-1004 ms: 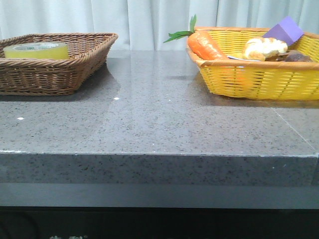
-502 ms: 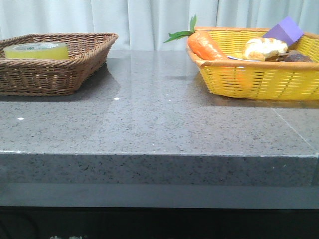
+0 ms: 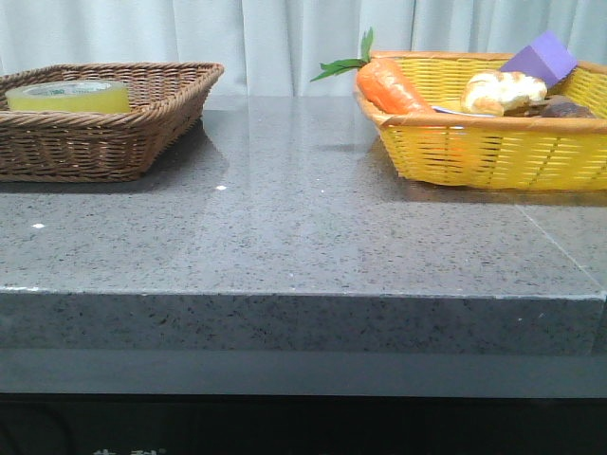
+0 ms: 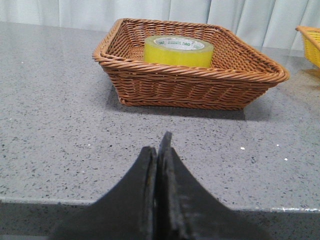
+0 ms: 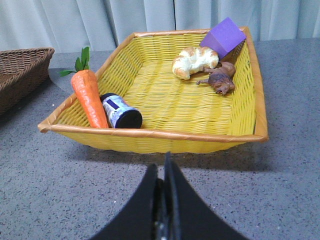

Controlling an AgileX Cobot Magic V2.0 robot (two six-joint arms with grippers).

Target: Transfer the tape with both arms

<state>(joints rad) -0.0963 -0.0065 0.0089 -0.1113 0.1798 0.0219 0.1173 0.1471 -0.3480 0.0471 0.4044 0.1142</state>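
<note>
The tape (image 3: 68, 96), a yellow roll with a white core, lies flat in the brown wicker basket (image 3: 142, 133) at the table's far left. It also shows in the left wrist view (image 4: 178, 50), inside the same basket (image 4: 190, 87). My left gripper (image 4: 159, 147) is shut and empty, low over the table's front edge, well short of the basket. My right gripper (image 5: 163, 167) is shut and empty, just in front of the yellow basket (image 5: 150, 135). Neither gripper shows in the front view.
The yellow basket (image 3: 493, 152) at the far right holds a carrot (image 3: 389, 85), bread (image 3: 503, 92), a purple block (image 3: 539, 57), a brown item (image 5: 220, 80) and a dark-capped jar (image 5: 120, 112). Grey stone tabletop (image 3: 303, 218) lies between the baskets.
The tape sits in the same place in the brown basket in the front view. Nothing has visibly moved.
</note>
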